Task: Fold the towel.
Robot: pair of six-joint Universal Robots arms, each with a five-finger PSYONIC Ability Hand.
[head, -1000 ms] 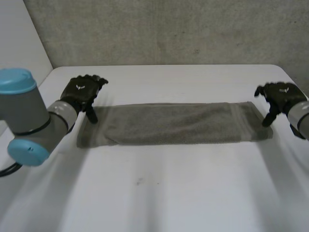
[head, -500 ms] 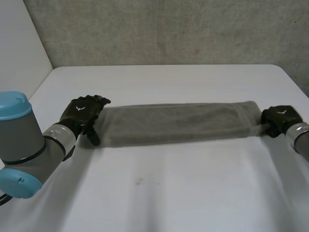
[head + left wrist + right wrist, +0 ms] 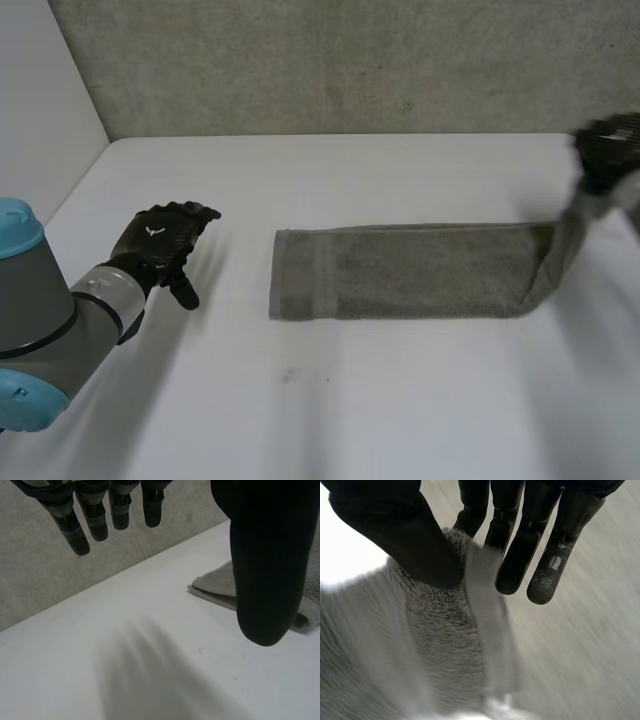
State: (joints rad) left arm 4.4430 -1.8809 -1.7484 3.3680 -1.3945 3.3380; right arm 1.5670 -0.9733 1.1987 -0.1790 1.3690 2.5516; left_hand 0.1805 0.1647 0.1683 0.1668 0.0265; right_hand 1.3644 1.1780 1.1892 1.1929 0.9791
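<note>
Change: the towel (image 3: pixel 400 272) has left my left robot hand (image 3: pixel 160 240) and its right end is lifted off the bench (image 3: pixel 350 400).
Left robot hand: fingers spread, holding nothing.
Right robot hand (image 3: pixel 606 150): I pinch the towel's end.

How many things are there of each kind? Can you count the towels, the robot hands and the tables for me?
towel, grey: 1
hands, black: 2, the left hand open, the right hand pinching one end of the towel and lifting it
table, white: 1
Total: 4
</note>
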